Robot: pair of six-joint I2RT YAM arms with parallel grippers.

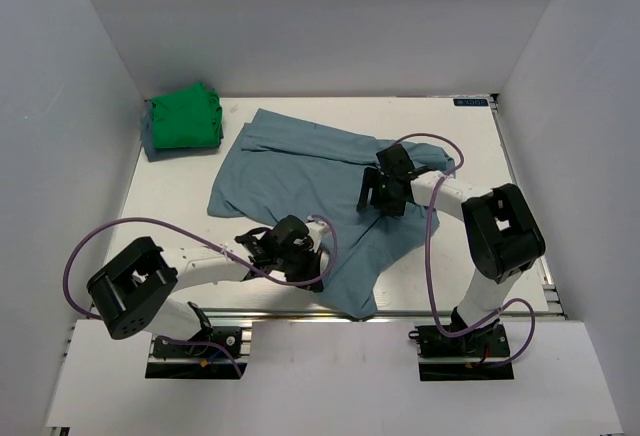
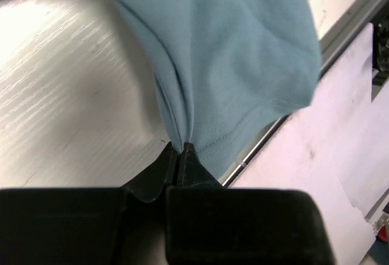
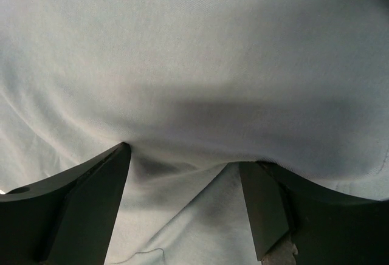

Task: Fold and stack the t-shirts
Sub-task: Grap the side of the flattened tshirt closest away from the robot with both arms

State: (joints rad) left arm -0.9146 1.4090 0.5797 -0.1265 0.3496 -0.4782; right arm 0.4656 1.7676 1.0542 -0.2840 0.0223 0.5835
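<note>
Nearest, the left arm lies low along the table's (image 1: 160, 206) front edge. Only the wrist view shows its left gripper (image 2: 180, 149) clenched on the hem of the blue-grey t-shirt (image 1: 300, 171), which lies spread across the table's middle. Further in, the right arm reaches forward and leftward, the right gripper (image 3: 184, 161) tipped down onto that shirt with jaws released and cloth puckered between them. The green t-shirt (image 1: 185, 118), visible only from above, sits folded in the far left corner.

blue-grey t-shirt (image 1: 300, 171) spread, rumpled, mid-table — green t-shirt (image 1: 186, 118) folded, far-left corner.
</note>
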